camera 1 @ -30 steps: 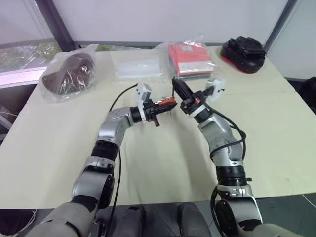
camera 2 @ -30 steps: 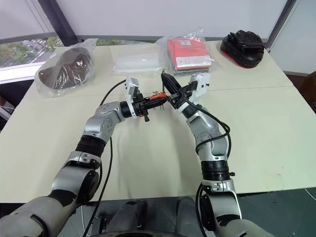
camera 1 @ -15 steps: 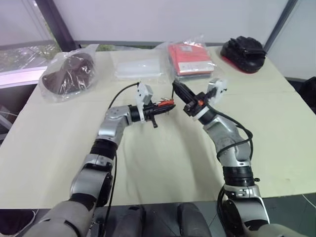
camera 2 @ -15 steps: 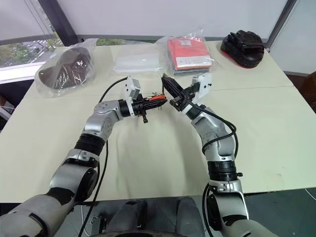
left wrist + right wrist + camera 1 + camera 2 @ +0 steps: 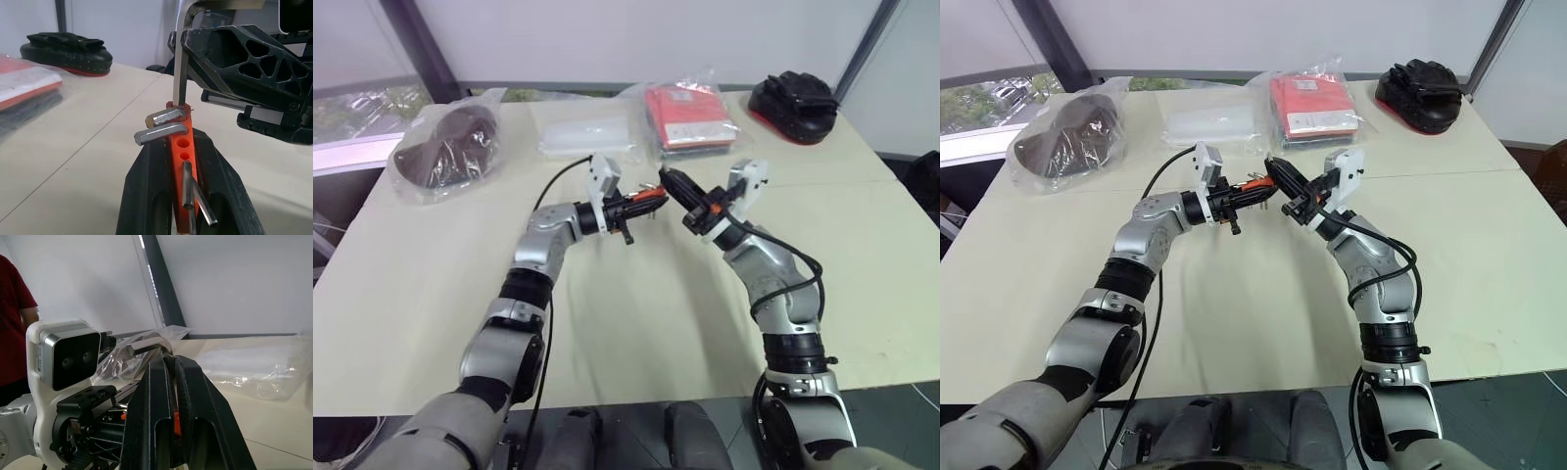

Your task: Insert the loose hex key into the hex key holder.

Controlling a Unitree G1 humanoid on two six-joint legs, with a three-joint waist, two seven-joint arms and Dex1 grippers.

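A: Quick one. Your left gripper (image 5: 182, 196) is pinching the hex key holder (image 5: 181, 161), orange block sitting upright between the two black fingers, a few short keys sticking out of it.

B: And the right?

A: Right gripper (image 5: 195, 58) is pressed together on the loose hex key (image 5: 180, 73). Long leg is pointing down at the holder, bent end up by the fingers.

B: What's changing from a second ago?

A: You're bringing the two grippers together. Earlier the right gripper was already close at the end of the holder; now in the head view the right gripper (image 5: 677, 188) is sitting right against the holder (image 5: 649, 200), above the table (image 5: 431, 294).

B: So is it in?

A: Tip is reaching the top end of the holder, touching or just entering, can't tell which. I'd call it the start of insertion, not seated. You're probably needing a straight push along the key next; any tilt could jam it or slip it off the edge.

B: Background?

A: Red packet (image 5: 689, 116) and black pouch (image 5: 795, 98) are sitting well apart at the far edge.
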